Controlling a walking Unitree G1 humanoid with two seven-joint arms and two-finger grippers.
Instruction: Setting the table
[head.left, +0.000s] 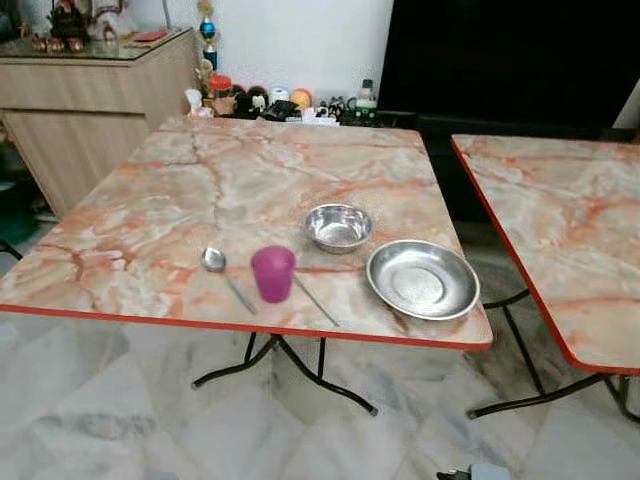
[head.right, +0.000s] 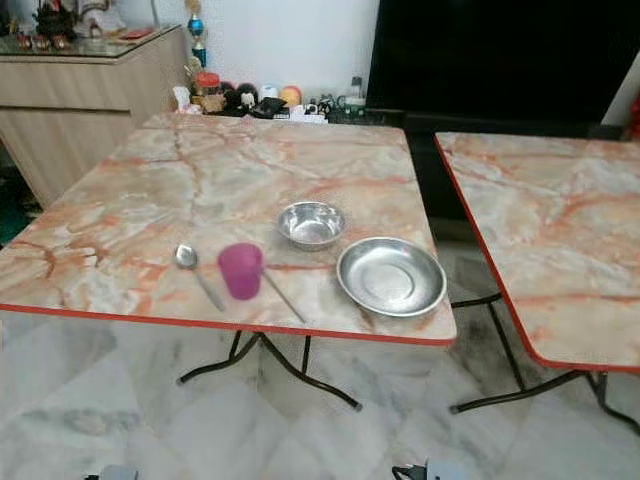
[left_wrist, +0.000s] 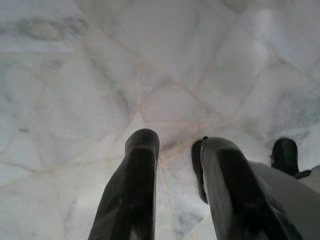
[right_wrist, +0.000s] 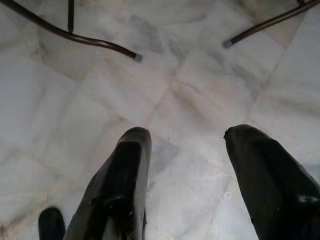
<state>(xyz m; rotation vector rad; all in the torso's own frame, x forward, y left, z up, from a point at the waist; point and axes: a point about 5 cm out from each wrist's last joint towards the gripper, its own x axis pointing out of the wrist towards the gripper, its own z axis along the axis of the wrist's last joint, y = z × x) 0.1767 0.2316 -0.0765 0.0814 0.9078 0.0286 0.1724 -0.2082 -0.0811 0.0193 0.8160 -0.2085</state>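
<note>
Four items near the surface front edge: spoon, pink cup, steel bowl, steel plate. Plate likely light, stiff, slippery; grip the rim. Left tool and right tool hang parted, empty, above floor.

Even, soft indoor light throughout, faint glare on the steel plate, all views slightly blurred.

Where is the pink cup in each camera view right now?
Left eye view: pink cup near the table's front edge, between the spoon and the wide steel bowl.
Right eye view: same spot, left of centre.
Left wrist view: not in it, marble floor.
Right wrist view: not in it, floor and table legs.
Shared landmark: small steel bowl.
</note>
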